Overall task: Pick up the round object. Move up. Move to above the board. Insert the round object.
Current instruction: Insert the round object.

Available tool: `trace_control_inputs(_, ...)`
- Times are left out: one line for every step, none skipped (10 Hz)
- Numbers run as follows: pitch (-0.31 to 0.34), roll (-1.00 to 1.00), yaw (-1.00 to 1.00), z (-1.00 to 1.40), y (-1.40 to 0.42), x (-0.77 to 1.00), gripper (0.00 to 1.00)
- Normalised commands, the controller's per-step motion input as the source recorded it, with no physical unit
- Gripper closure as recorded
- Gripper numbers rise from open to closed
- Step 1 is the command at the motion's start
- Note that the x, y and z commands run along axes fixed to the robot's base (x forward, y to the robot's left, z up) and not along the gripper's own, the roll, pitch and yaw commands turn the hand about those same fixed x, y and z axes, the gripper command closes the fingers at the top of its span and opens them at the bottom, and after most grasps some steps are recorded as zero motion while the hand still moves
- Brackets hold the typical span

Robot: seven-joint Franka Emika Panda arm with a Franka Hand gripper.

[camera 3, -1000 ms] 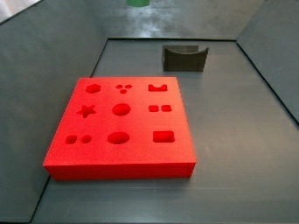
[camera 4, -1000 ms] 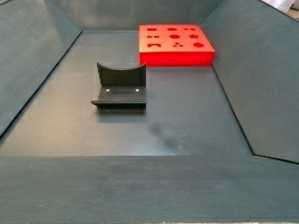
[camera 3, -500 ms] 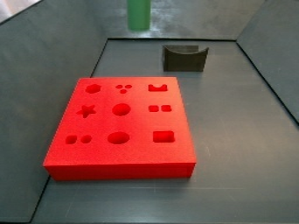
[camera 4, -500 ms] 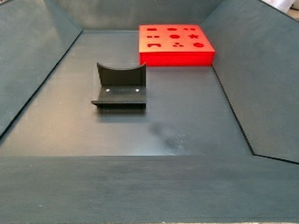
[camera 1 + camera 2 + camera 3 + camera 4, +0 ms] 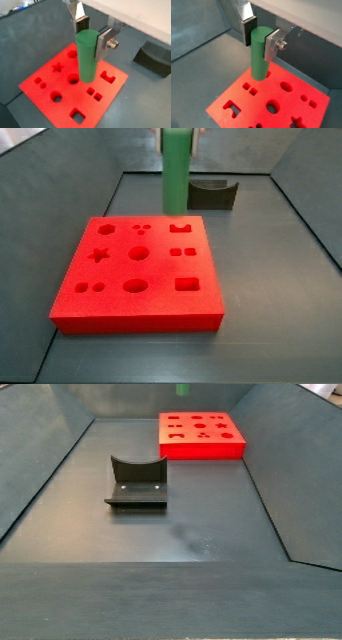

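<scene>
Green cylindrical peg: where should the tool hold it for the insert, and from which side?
Grip the slim green cylindrical peg on its upper end, from above, fingers across the round side. It hangs upright over the thick red board with cut-out holes, so the lower end stays free. The tool already holds it so.

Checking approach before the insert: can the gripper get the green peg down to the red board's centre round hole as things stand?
Probably yes. The gripper holds the green peg upright above the red board, and nothing lies on the board's top face. The dark U-shaped block sits off to the side, clear of the path.
</scene>
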Motion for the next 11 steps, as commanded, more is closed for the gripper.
trace_control_inputs(0.064, 0.06, 0.0, -0.89, 0.0, 0.26, 1.0)
trace_control_inputs(-0.027, 0.0, 0.0, -0.17, -0.01, 0.0, 1.0)
trace_control_inputs(0.0, 0.1, 0.03, -0.24, -0.03, 0.0, 1.0)
trace_control_inputs(0.0, 0.24, 0.06, -0.53, 0.0, -0.25, 1.0)
trace_control_inputs(-0.06, 0.16, 0.07, -0.31, 0.07, -0.42, 1.0)
trace_control_inputs(-0.129, 0.13, 0.09, -0.13, 0.0, -0.46, 1.0)
trace_control_inputs(-0.086, 0.09, 0.1, -0.01, -0.17, -0.05, 1.0)
trace_control_inputs(-0.039, 0.1, 0.05, -0.11, -0.12, -0.03, 1.0)
trace_control_inputs(-0.004, 0.16, 0.01, -0.21, 0.0, -0.17, 1.0)
trace_control_inputs(0.0, 0.07, 0.01, -0.15, 0.0, 0.0, 1.0)
trace_control_inputs(0.0, 0.02, 0.0, -0.07, 0.0, 0.0, 1.0)
